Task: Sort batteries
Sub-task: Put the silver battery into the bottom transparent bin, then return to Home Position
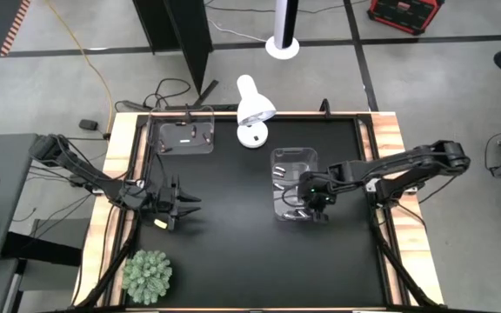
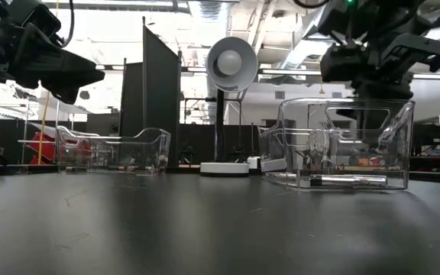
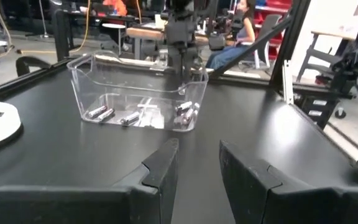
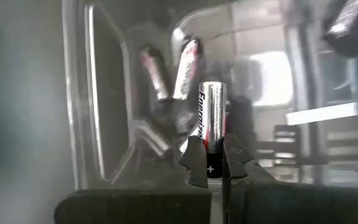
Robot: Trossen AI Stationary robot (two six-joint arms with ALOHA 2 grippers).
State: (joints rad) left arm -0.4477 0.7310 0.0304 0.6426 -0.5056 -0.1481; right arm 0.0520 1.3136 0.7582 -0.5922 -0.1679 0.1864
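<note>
A clear plastic bin (image 1: 294, 184) stands at mid-table with several batteries (image 3: 185, 114) lying on its floor. My right gripper (image 1: 314, 203) reaches slanting down into the bin's near right corner, shut on one silver and black battery (image 4: 212, 118). My left gripper (image 3: 197, 168) hovers above the table's left side (image 1: 181, 206). It points level toward the bin, open with nothing between its fingers. A second clear bin (image 1: 183, 136) at the far left holds a few small batteries. My right gripper pinches the battery between its two fingertips at the end marked with a plus (image 4: 211, 164). The fingers slant down from above, and the battery sticks out forward in line with them. Its free end (image 4: 212, 87) points into the bin; whether it touches the floor cannot be told.
A white desk lamp (image 1: 253, 109) stands at the table's far edge between the two bins. A green plant ball (image 1: 148, 276) sits at the near left corner. Bare black tabletop (image 1: 233, 243) lies between my grippers and along the near side.
</note>
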